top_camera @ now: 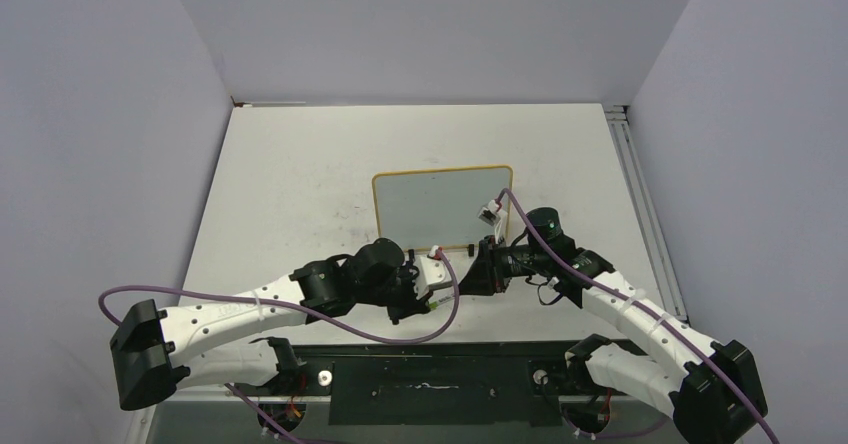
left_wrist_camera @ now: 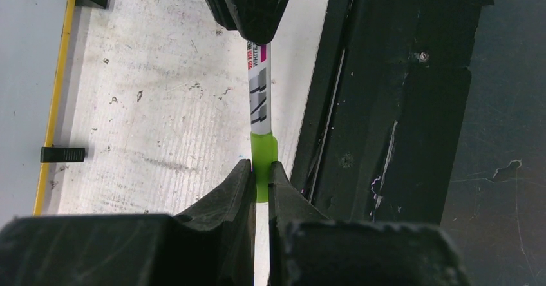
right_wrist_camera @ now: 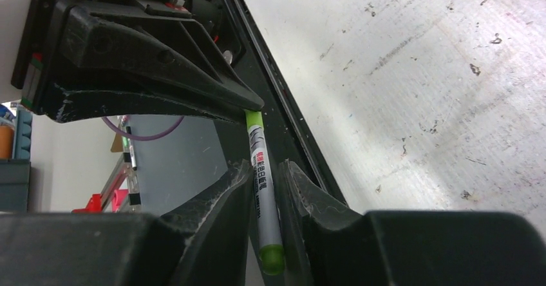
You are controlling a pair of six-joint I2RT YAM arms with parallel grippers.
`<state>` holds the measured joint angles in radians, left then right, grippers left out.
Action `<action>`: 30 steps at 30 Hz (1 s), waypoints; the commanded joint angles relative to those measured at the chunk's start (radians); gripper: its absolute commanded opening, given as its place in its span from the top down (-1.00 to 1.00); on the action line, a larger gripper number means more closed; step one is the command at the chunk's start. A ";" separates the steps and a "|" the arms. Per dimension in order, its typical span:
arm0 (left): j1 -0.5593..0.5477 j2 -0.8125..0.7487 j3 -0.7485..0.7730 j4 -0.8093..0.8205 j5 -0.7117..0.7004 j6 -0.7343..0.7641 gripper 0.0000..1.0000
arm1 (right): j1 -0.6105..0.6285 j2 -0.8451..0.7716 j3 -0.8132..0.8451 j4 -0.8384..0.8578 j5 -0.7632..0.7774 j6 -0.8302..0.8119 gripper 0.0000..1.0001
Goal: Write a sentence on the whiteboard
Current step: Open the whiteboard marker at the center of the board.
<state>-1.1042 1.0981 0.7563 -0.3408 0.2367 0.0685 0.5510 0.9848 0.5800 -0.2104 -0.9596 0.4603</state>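
Note:
The whiteboard [top_camera: 443, 204] lies mid-table with a tan frame; its face looks blank, so the sentence does not show. In the left wrist view its yellow edge [left_wrist_camera: 55, 99] and a black foot [left_wrist_camera: 62, 154] show at the left. A white marker [left_wrist_camera: 259, 93] with a green cap is held level between both grippers, just in front of the board's near edge. My left gripper [left_wrist_camera: 259, 176] is shut on the green cap. My right gripper [right_wrist_camera: 265, 176] has its fingers part open around the white barrel [right_wrist_camera: 261, 163]. From above, the left gripper [top_camera: 418, 289] and the right gripper [top_camera: 472, 276] face each other.
The scuffed white tabletop [top_camera: 300, 184] surrounds the board. A black base strip [top_camera: 430, 374] runs along the near edge. A metal rail [top_camera: 640, 194] lines the right side, and grey walls close in on three sides.

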 commanded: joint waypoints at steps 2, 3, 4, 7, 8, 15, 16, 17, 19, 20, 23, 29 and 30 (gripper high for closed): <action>0.004 0.003 0.018 0.039 0.026 0.013 1.00 | 0.010 -0.005 0.036 0.046 -0.050 -0.005 0.63; 0.005 0.003 0.019 0.039 0.026 0.013 1.00 | 0.012 -0.003 0.035 0.050 -0.053 -0.003 0.66; 0.006 0.004 0.019 0.039 0.026 0.012 1.00 | 0.012 -0.002 0.034 0.054 -0.060 0.002 0.66; 0.009 0.005 0.020 0.039 0.032 0.013 1.00 | 0.016 -0.006 0.029 0.074 -0.084 0.017 0.57; 0.010 0.003 0.020 0.039 0.033 0.013 1.00 | 0.018 -0.007 0.030 0.074 -0.086 0.017 0.54; 0.014 0.004 0.021 0.034 0.041 0.014 1.00 | 0.024 -0.009 0.034 0.059 -0.078 0.006 0.45; 0.013 0.003 0.021 0.033 0.041 0.014 1.00 | 0.027 -0.008 0.034 0.059 -0.078 0.005 0.46; 0.013 0.003 0.021 0.033 0.041 0.014 1.00 | 0.028 -0.008 0.035 0.059 -0.078 0.004 0.47; 0.015 0.003 0.022 0.031 0.042 0.014 1.00 | 0.034 -0.007 0.034 0.056 -0.077 0.002 0.47; 0.015 0.004 0.022 0.031 0.044 0.014 1.00 | 0.038 -0.008 0.034 0.052 -0.075 0.000 0.48; 0.015 0.006 0.023 0.026 0.054 0.017 1.00 | 0.048 -0.008 0.036 0.039 -0.066 -0.011 0.51; 0.015 0.005 0.024 0.022 0.059 0.017 1.00 | 0.063 -0.010 0.041 0.027 -0.050 -0.022 0.66; 0.015 0.004 0.024 0.022 0.055 0.017 1.00 | 0.063 -0.011 0.041 0.024 -0.046 -0.025 0.71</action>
<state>-1.0977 1.1046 0.7563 -0.3538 0.2871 0.0723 0.5991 0.9848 0.5819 -0.1974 -0.9974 0.4591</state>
